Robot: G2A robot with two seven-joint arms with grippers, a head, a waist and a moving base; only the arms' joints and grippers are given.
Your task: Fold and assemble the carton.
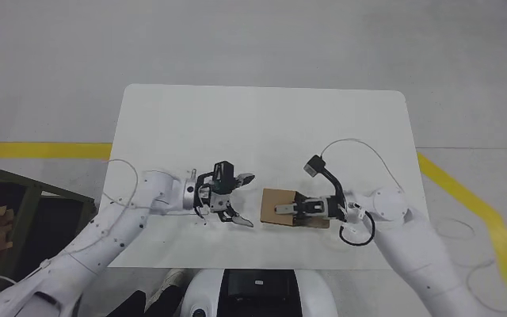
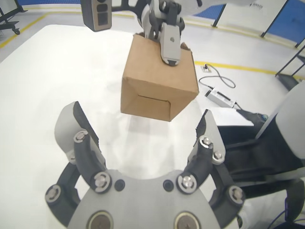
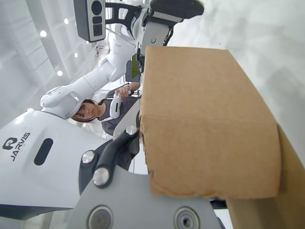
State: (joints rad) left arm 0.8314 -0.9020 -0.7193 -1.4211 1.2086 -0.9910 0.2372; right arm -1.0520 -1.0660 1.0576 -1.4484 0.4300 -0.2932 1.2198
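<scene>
While your left gripper [image 2: 143,123] hung high over the white rectangular table [image 2: 47,72], its two black-padded fingers spread wide and holding nothing, the brown cardboard carton [image 2: 157,82] lay directly ahead of that opening, near but apart from it. The carton was already box-shaped. Its nearer end, turned toward the left gripper, was shut, with a tucked flap showing as a thin slit across the face. Its long axis ran from one gripper to the other, across the table, so the left jaws met it end-on. Its underside hung above the table.

Farther along, your right gripper [image 2: 169,58] was clenched on the carton at its far end. One grey finger lay flat on the top panel, and the other was hidden, by my judgement inside the box. A bit of flap stood up at that far end, so I judged that end not yet closed.

For the coming move, the right arm had the carton and the left was the free one, lined up with the shut end and needing only to go straight forward.

Counted: one carton, one table, two grippers, one released and one grasping. Beyond the table edge, one grey power brick [image 2: 220,97] with its cable lay on the floor.
</scene>
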